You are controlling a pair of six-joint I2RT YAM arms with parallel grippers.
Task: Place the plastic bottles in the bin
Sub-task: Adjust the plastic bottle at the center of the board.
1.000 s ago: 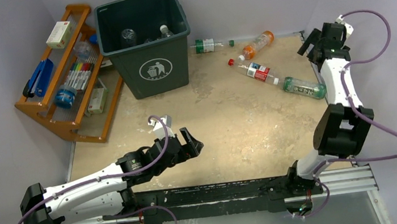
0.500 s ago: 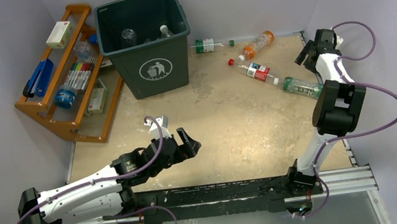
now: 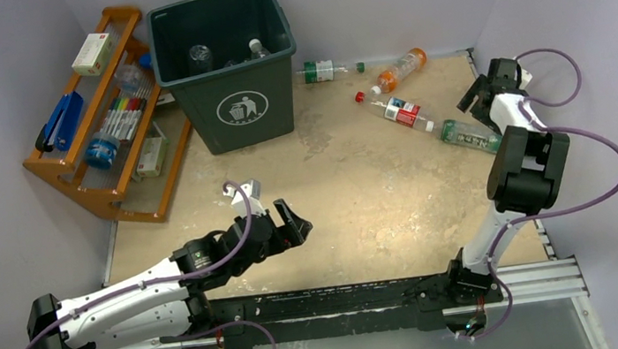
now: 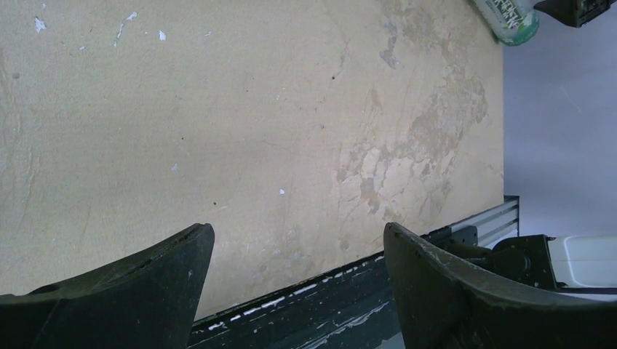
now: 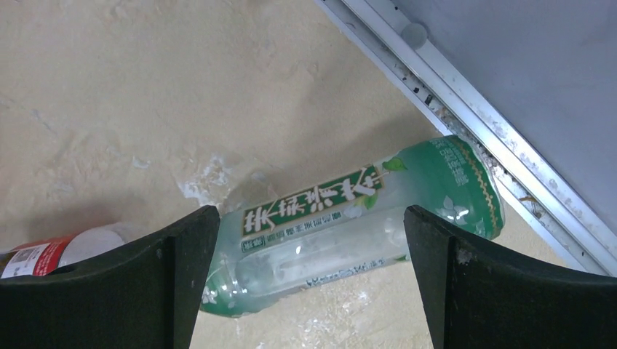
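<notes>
The dark green bin [image 3: 227, 64] stands at the back left with a few bottles inside. On the table lie a clear bottle with a green cap [image 3: 328, 71], an orange bottle [image 3: 399, 68], a red-labelled bottle [image 3: 400, 112] and a green-labelled bottle [image 3: 470, 135], which also shows in the right wrist view [image 5: 349, 218]. My right gripper [image 3: 476, 100] [image 5: 311, 225] is open above the green-labelled bottle, its jaws apart from it. My left gripper [image 3: 293, 219] [image 4: 298, 240] is open and empty over bare table near the front edge.
An orange wooden rack [image 3: 99, 120] with markers and boxes leans at the left of the bin. A metal rail [image 5: 473, 123] and the wall run close to the right of the green-labelled bottle. The black base rail [image 3: 339, 300] lies along the near edge.
My right gripper has come down and toward the green-labelled bottle at the right wall. My left arm has hardly moved.
</notes>
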